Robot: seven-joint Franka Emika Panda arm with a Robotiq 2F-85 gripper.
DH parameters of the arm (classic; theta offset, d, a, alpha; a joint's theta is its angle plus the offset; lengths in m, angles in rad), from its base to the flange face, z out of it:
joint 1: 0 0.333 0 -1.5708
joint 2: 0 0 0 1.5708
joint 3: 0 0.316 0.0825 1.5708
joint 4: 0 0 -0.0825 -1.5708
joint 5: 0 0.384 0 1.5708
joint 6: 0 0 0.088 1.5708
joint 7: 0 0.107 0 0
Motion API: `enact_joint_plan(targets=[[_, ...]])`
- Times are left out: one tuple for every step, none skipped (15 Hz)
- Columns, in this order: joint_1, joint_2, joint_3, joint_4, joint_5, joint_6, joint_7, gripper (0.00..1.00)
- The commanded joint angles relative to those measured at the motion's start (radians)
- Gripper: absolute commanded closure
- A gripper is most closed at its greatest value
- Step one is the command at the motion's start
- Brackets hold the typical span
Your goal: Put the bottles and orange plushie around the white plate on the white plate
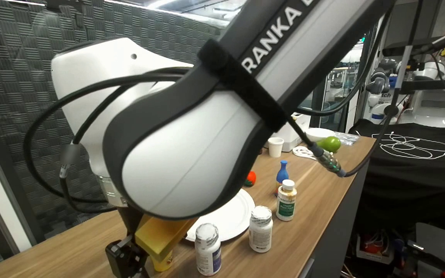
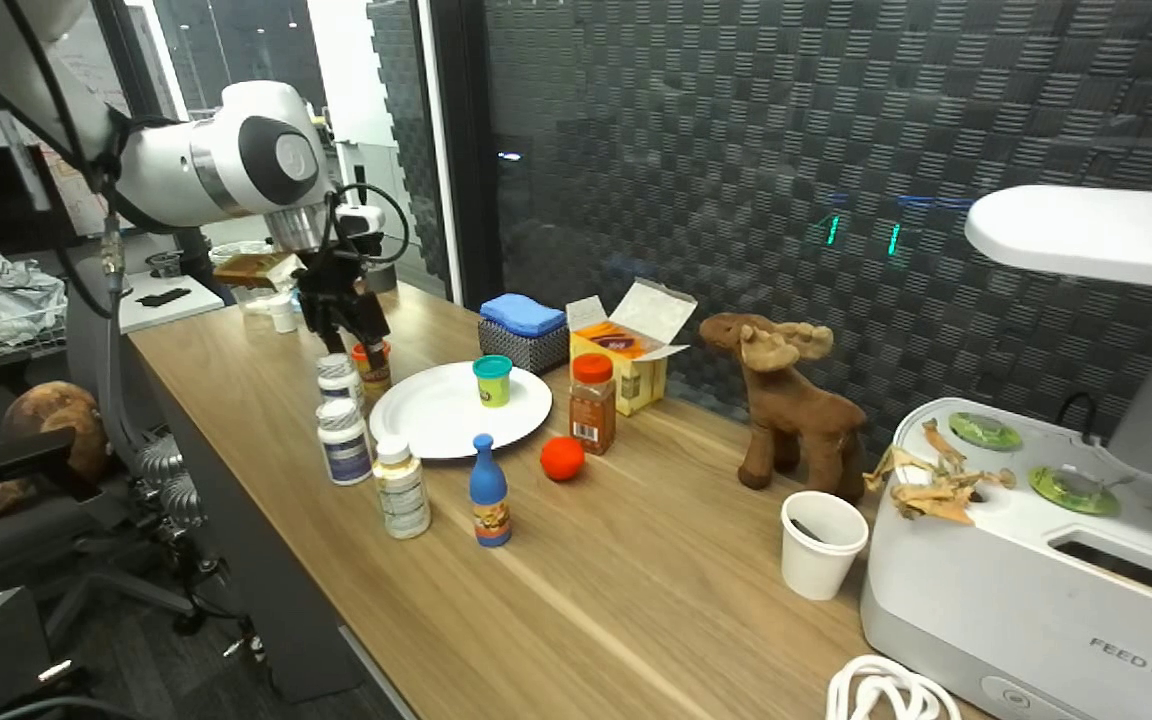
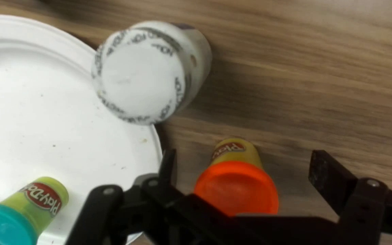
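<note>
Occupying part of the white plate: a tub, yellow box nearby.

Arm says "RANKA", lamp base goes "FEED ME!" lol. Teal-lidded tub reads "Play-Doh", orange-lidded tub shows "Play". White bottle has a "TION" bit up top; print on the green-labelled bottle is too small for me.

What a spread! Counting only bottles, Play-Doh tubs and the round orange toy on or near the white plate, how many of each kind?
White bottles with wrapped caps: 2
Green-labelled bottle: 1
Blue bottle: 1
Brownish-orange bottle: 1
Play-Doh tubs: 2
Orange plushie: 1
Total: 8
</note>
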Motion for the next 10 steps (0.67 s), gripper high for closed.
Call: enact_joint_plan(targets=[[0.020, -0.001, -0.022, 0.033, -0.035, 0.027, -0.004, 0.00], [0.018, -0.002, -0.019, 0.037, -0.031, 0.030, -0.010, 0.00], [0.016, 0.000, -0.018, 0.042, -0.025, 0.029, -0.012, 0.00], [0.010, -0.001, -0.012, 0.044, -0.011, 0.023, -0.020, 0.25], [0.009, 0.000, -0.011, 0.048, -0.004, 0.009, -0.020, 0.26], [0.017, 0.002, -0.021, 0.055, -0.014, -0.020, -0.006, 0.32], [0.026, 0.001, -0.031, 0.059, -0.030, -0.050, 0.006, 0.42], [0.028, 0.000, -0.034, 0.063, -0.032, -0.075, 0.010, 0.49], [0.029, -0.001, -0.036, 0.066, -0.033, -0.096, 0.012, 0.58], [0.027, -0.003, -0.035, 0.070, -0.033, -0.111, 0.010, 0.65]])
